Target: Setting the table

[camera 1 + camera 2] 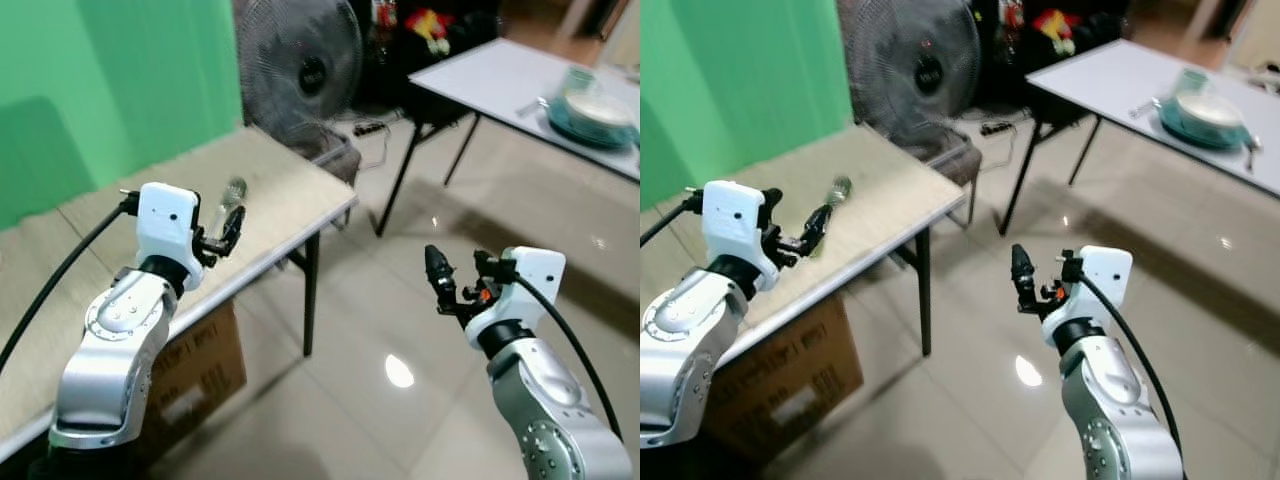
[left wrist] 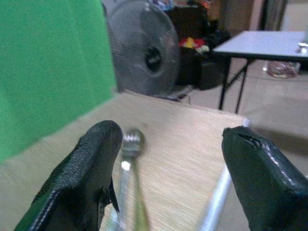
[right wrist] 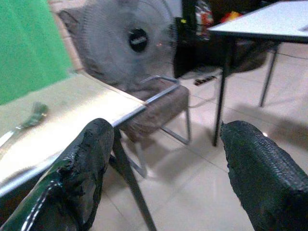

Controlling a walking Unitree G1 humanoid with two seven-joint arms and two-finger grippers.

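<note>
On the wooden table (image 1: 270, 195), a spoon (image 2: 131, 144) lies below and beyond the left gripper (image 2: 168, 168)'s wide-open, empty jaws

Blurred cutlery (image 2: 129, 173) beside left pincer (image 2: 168, 178).

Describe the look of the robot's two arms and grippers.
Both arms are silver metal with rounded jointed segments, each ending in a boxy white wrist housing with a black cable trailing back from it. The left gripper and right gripper each carry two long black textured fingers. Small red wiring shows at the right wrist.
</note>
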